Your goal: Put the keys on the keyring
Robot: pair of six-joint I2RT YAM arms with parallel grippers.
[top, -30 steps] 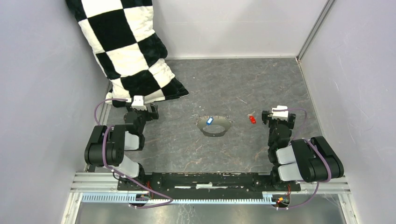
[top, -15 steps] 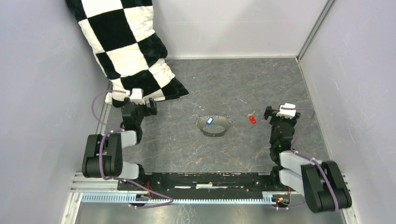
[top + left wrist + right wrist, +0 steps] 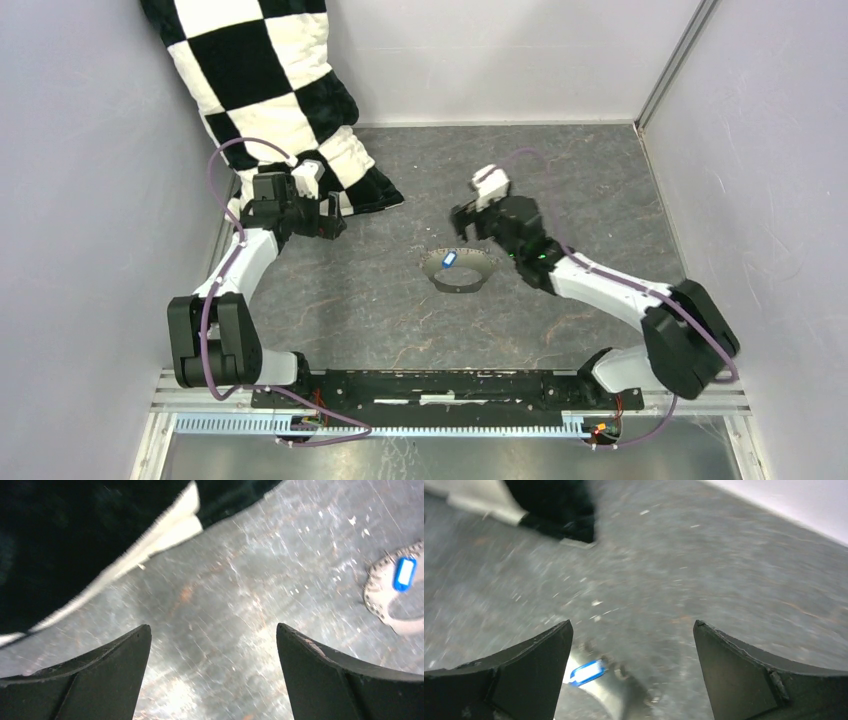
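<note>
Top external: right claw spread beside keyring, blue key lying on it; left claw spread at checkered pillow.

black-and-white checkered pillow, blue key, grey keyring.

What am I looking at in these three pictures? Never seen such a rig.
Two robot arms are bolted at the near edge of a table. The wide picture comes from a fixed camera above and behind them; the other two come from a camera on each wrist, looking past its black fingers. On the table lie a grey keyring loop with a blue key at its rim, and a checkered cushion at the far left. The left gripper is near the cushion, the right gripper near the keyring. Both are open and hold nothing.
</note>
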